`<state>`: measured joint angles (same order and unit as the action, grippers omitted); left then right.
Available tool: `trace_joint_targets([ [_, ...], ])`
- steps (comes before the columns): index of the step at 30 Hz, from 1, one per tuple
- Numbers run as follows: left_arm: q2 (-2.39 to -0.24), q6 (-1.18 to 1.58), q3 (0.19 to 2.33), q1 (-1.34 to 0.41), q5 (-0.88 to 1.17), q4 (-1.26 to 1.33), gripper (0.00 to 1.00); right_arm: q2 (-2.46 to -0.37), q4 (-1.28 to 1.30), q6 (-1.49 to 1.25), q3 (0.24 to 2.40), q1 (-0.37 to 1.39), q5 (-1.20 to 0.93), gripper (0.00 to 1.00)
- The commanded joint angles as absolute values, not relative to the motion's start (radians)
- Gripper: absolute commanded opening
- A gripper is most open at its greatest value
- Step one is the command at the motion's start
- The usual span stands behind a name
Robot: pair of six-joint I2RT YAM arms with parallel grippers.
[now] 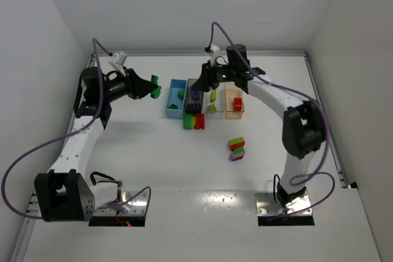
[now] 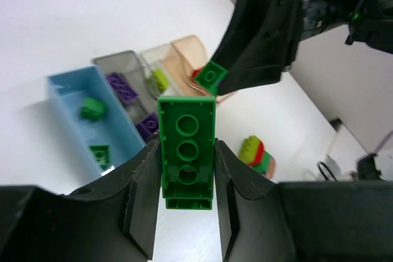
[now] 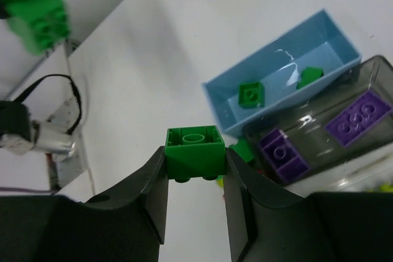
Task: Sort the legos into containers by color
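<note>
Gripping a long green brick [image 2: 186, 145], the left hand [image 2: 187, 173] holds its long axis across the fingers [image 2: 142, 194].

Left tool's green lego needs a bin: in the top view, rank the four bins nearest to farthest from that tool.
1. Blue bin, just right of the left tool.
2. Dark grey bin, next along.
3. Clear bin, third.
4. Tan-orange bin, row's far end.

A white table [image 1: 141, 157] bears a row of four bins [image 1: 205, 106]. A green brick [image 1: 188, 121] and a red brick [image 1: 199, 121] lie just before the bins. A mixed stack [image 1: 236, 149] sits farther in front of them.
</note>
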<state>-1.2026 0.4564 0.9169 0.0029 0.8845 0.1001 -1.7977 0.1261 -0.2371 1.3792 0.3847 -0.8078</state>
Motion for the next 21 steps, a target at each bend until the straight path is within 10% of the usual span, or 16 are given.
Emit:
trace_joint_targets([
  [1, -1.121, 0.393, 0.911, 0.064, 0.828, 0.014, 0.07, -1.958, 0.087, -0.294, 1.555, 0.452, -0.692, 0.02],
  [13, -1.086, 0.403, 0.891, 0.170, 0.859, -0.028, 0.07, -2.278, 0.087, -0.295, 1.779, 0.546, -0.597, 0.03],
  [21, -1.124, 0.481, 0.856, 0.170, 0.902, 0.066, 0.07, -2.283, 0.117, -0.252, 1.793, 0.565, -0.565, 0.51],
])
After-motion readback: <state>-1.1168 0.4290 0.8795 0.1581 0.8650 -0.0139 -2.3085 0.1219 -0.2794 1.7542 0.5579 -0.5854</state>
